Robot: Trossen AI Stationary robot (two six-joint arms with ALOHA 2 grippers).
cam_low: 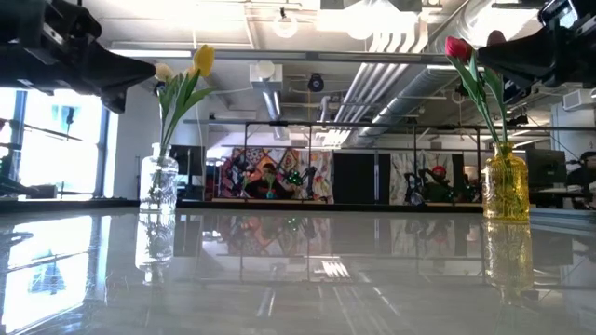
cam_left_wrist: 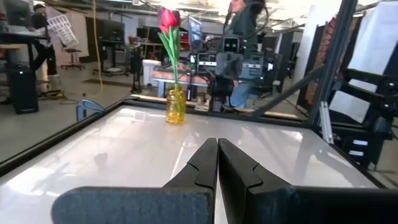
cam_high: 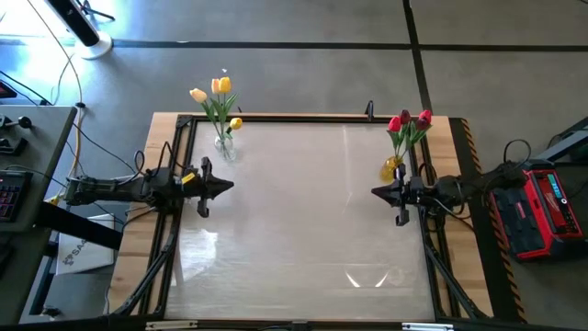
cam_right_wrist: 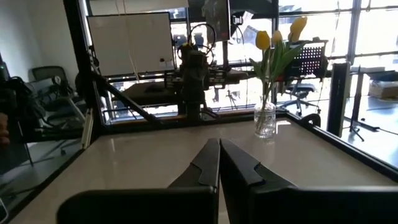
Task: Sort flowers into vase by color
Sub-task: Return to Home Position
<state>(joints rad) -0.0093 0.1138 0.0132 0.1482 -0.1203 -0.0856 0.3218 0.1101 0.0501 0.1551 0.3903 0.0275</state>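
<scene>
Left gripper (cam_left_wrist: 217, 143) fingers pressed together; right gripper (cam_right_wrist: 219, 142) likewise. Left wrist view catches red tulips (cam_left_wrist: 168, 17) in amber vase (cam_left_wrist: 176, 107); right wrist view, yellow tulips (cam_right_wrist: 263, 40) in clear vase (cam_right_wrist: 265, 120), head count unclear.

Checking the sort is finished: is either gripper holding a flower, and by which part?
Nothing is held. The left gripper and the right gripper are both shut and empty; the yellow tulips and red tulips stand apart from them.

glossy white tabletop (cam_high: 303, 221) (light wooden border (cam_high: 136, 244)) | red-and-black plastic case (cam_high: 544, 207) on grey floor (cam_high: 303, 74), right of table | white rectangular whiteboard (cam_right_wrist: 130, 42) beyond table
</scene>
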